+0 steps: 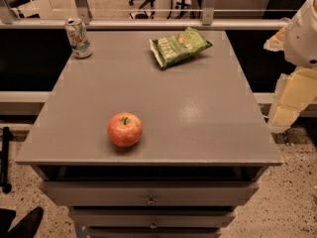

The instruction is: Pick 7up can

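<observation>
The 7up can [78, 37] stands upright at the far left corner of the grey table [198, 118]. It is white and green with a silver top. My gripper [285, 110] hangs off the right side of the table, beyond its edge, below the white arm [303, 33]. It is far from the can, with the whole width of the table between them, and it holds nothing that I can see.
A red apple [125, 129] sits near the front left of the table. A green crinkled chip bag [179, 46] lies at the far middle. Drawers [151, 197] are under the front edge. A rail [158, 24] runs behind the table.
</observation>
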### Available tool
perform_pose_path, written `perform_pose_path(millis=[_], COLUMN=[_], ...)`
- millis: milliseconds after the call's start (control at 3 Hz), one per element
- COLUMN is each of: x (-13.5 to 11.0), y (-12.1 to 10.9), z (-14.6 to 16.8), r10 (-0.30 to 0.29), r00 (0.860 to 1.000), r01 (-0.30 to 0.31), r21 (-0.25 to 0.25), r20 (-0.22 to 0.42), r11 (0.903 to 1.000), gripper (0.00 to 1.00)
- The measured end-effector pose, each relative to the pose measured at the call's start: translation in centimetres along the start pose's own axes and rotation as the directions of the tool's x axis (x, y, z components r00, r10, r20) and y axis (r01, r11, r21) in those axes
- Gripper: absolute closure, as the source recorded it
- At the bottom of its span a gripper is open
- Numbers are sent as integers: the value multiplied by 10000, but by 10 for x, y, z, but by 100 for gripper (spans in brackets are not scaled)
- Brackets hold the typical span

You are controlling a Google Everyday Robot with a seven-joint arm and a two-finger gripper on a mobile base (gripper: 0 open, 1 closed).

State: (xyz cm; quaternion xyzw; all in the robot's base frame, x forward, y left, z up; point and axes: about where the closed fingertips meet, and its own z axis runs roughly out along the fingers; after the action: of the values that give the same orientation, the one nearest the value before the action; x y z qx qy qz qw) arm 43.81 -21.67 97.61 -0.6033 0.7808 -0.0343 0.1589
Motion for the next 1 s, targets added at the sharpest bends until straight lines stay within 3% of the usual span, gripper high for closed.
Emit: perform_pose_path(millis=[333,667,1000], x=[0,-15,-57], y=[0,-15,-50], z=[0,16,47], r10=[0,26,-64], r00=[10000,9995,9938], r01=[0,-28,44], r21=[2,64,178], r20=[1,326,1108], r11=[10000,10000,9998], gripper=[0,0,0])
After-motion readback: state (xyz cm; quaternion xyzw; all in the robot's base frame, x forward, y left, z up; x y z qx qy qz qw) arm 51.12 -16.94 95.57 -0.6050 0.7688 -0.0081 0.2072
